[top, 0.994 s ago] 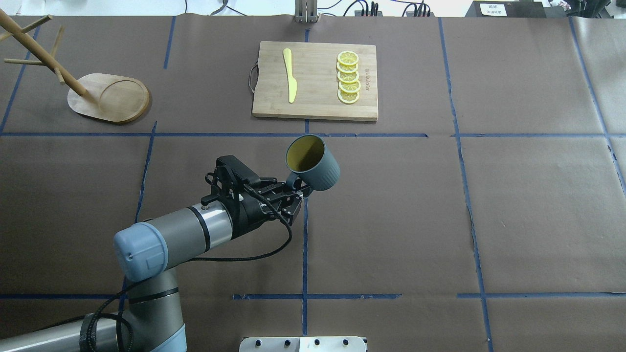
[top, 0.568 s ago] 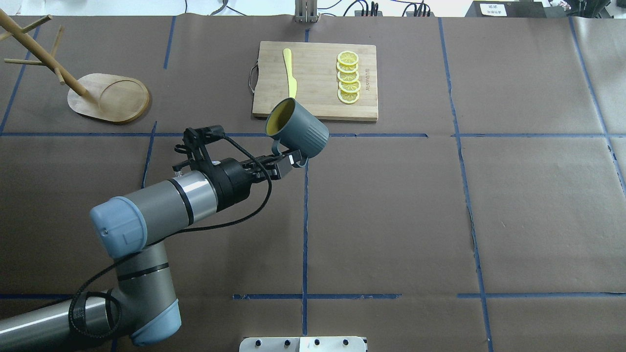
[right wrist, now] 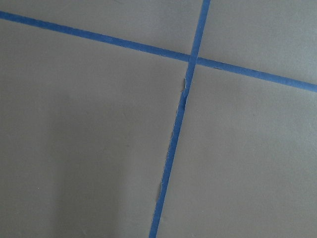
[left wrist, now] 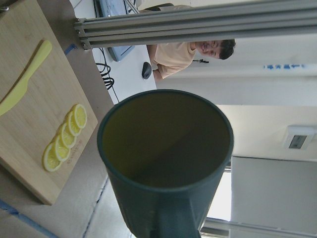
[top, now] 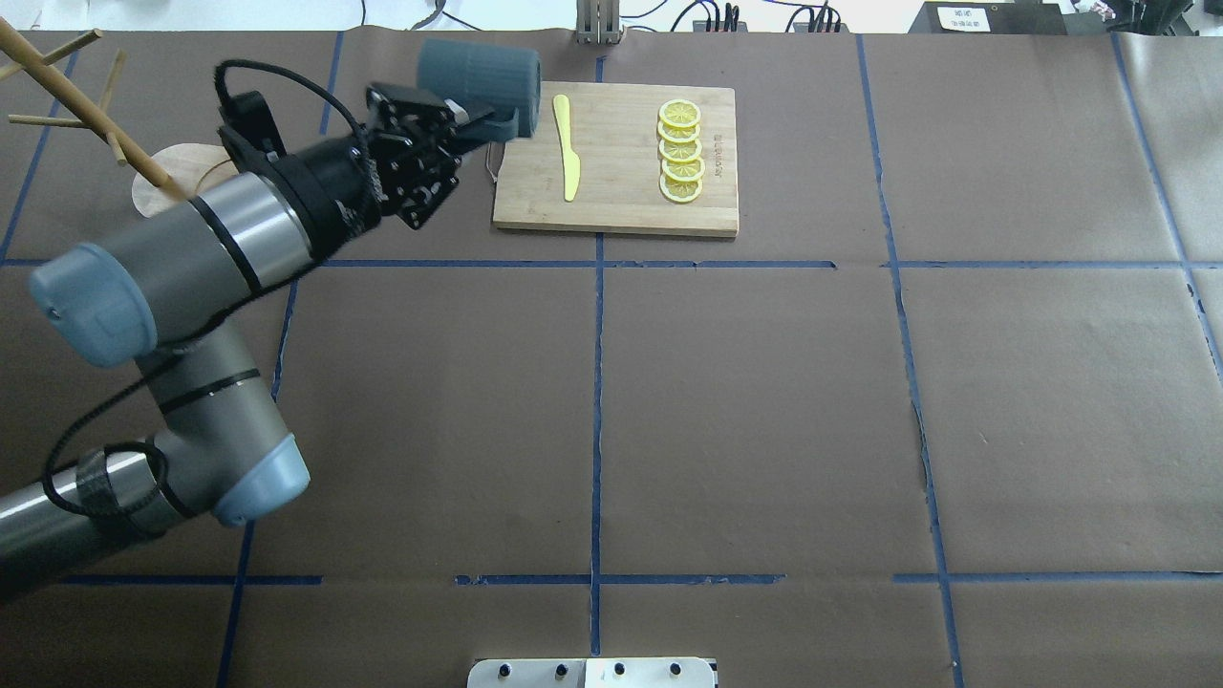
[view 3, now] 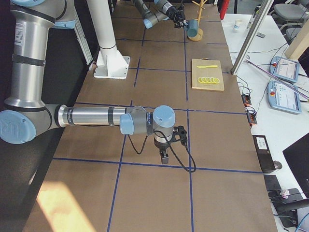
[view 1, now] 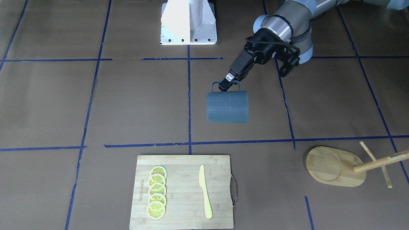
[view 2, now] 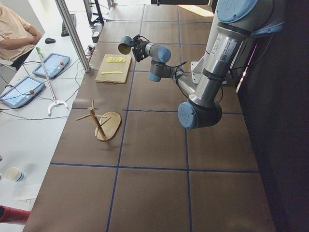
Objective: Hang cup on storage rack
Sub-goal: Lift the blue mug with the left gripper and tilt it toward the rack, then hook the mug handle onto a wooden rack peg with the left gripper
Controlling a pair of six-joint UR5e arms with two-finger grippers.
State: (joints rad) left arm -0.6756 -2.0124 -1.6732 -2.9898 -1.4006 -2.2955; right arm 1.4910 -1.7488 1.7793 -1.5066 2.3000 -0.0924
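My left gripper [top: 475,117] is shut on the squared handle of the dark blue-grey ribbed cup [top: 478,75] and holds it in the air, lying on its side, over the cutting board's left edge. In the front view the gripper [view 1: 227,82] grips the handle above the cup [view 1: 227,107]. The left wrist view looks into the cup's yellow-green inside [left wrist: 166,139]. The bamboo storage rack [top: 177,164] stands at the far left, its base partly hidden by my arm; it also shows in the front view [view 1: 332,166]. My right gripper [view 3: 165,158] hangs low over the table; I cannot tell whether it is open or closed.
A bamboo cutting board [top: 621,210] with a yellow knife [top: 567,143] and several lemon slices [top: 680,151] lies at the far middle. The robot's white base [view 1: 188,22] stands at the near edge. An operator sits beyond the table's far side [view 2: 14,34].
My left arm has lifted and carried the cup to the left and farther away, from the table's middle to over the board's left edge. The cup has turned onto its side.
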